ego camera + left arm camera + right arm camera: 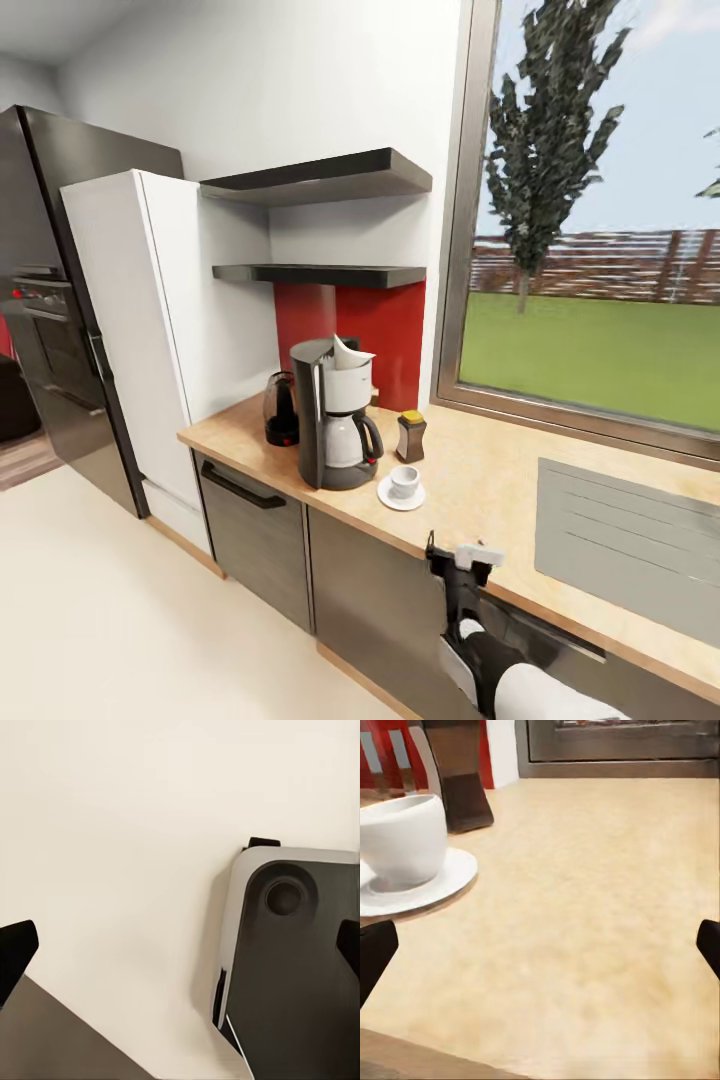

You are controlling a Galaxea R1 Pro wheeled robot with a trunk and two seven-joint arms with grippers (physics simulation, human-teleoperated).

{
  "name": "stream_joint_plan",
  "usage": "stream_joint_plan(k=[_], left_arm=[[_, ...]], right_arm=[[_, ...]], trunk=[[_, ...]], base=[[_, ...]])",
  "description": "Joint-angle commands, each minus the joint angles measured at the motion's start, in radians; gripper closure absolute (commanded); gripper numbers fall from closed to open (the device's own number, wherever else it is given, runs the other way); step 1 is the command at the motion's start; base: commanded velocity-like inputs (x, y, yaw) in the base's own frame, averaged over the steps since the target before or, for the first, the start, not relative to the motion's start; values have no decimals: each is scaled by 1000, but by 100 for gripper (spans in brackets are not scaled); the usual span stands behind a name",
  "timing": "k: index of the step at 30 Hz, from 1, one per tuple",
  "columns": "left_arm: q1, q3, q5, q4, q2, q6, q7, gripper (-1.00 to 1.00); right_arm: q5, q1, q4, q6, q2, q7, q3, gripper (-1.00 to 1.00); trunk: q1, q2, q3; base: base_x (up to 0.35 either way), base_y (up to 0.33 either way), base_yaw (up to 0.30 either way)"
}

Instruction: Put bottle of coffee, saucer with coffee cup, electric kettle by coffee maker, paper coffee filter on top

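Basically set: squat smoky-glass electric kettle, tall dark grey coffee maker wearing the white paper cone filter, dark gold-capped coffee bottle, white cup on white saucer are all clustering on the wood-grain surface. Right tool is hovering spread and empty near the saucer; left tool is spread over floor.

White cup, white saucer, wood-grain countertop

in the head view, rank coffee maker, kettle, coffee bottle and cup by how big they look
1. coffee maker, clearly the tallest and bulkiest
2. kettle, partly hidden behind the coffee maker
3. coffee bottle
4. cup, smallest, sitting on the saucer
All stand close together, so distance hardly skews this.
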Motion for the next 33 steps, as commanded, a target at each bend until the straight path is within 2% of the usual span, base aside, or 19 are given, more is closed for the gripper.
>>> stream_joint_plan(k=[1,4,6,10,14,18,19,24,27,29,31,33], left_arm=[[0,6,-11,0,-1,-6,1,-100],[0,6,-11,-1,-3,-10,-1,-100],[0,6,-12,0,-3,-10,-1,-100],[1,6,-14,2,-4,-11,-2,-100],[1,5,-16,9,-4,-11,-2,-100],[1,3,-16,12,-3,-11,-2,-100],[1,3,-16,14,-3,-11,-2,-100],[2,4,-16,19,-3,-10,-2,-100],[2,5,-16,51,-2,-11,-2,-100],[3,5,-16,56,-2,-11,-1,-100],[4,6,-15,59,-2,-11,0,-100],[5,6,-14,62,-2,-11,1,-100]], right_arm=[[-14,1,35,-61,1,-33,10,-100],[-26,12,103,-192,1,-68,10,-100],[-27,40,122,-227,1,-75,11,-100],[-26,137,133,-247,15,-78,13,-100],[-27,175,136,-220,18,-79,12,-100],[-28,214,136,-109,19,-79,12,-100],[-28,234,136,-16,19,-78,12,-100],[-28,271,136,156,16,-77,10,-100],[-28,317,136,355,12,-75,10,-100],[-29,335,136,425,10,-73,9,-100],[-29,352,136,485,8,-50,9,-100],[-30,365,136,536,-1,3,9,-100]], trunk=[[0,0,0],[0,0,0],[0,0,0],[0,0,0],[0,0,0],[0,0,0],[0,0,0],[0,0,0],[0,0,0],[0,0,0],[0,0,0],[0,0,0]], base=[[0,0,0],[0,0,0],[0,0,0],[0,0,0],[0,0,0],[0,0,0],[0,0,0],[0,0,0],[0,0,0],[0,0,0],[0,0,0],[0,0,0]])
